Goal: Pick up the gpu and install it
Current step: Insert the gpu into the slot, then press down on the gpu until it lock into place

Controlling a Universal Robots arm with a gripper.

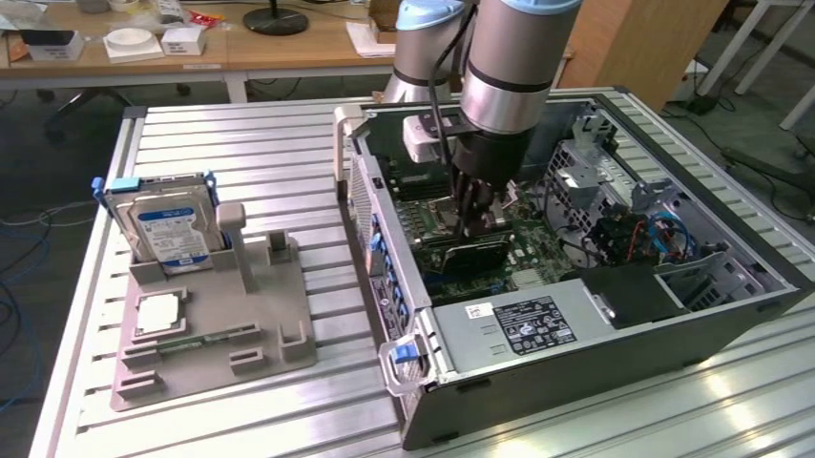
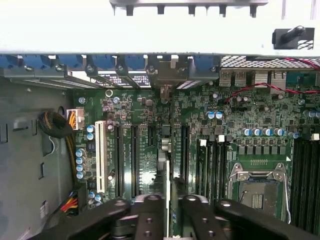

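Between the gripper's (image 2: 167, 207) fingers (image 2: 150, 212) stands the gpu (image 2: 162, 167), edge-up but not pinched; it is upright so its edge meets the motherboard (image 2: 250, 130) slot below.

My arm (image 1: 507, 67) comes down steeply, wrist pointed almost straight down. My gripper (image 1: 478, 221) hangs vertical beneath it, dark fingers (image 1: 468, 196) close together and parallel. From the wrist view, gripper (image 2: 167, 205) shows two inner fingertips (image 2: 150, 212) set a narrow gap apart, a thin upright edge between them; outer linkages splay to either side.
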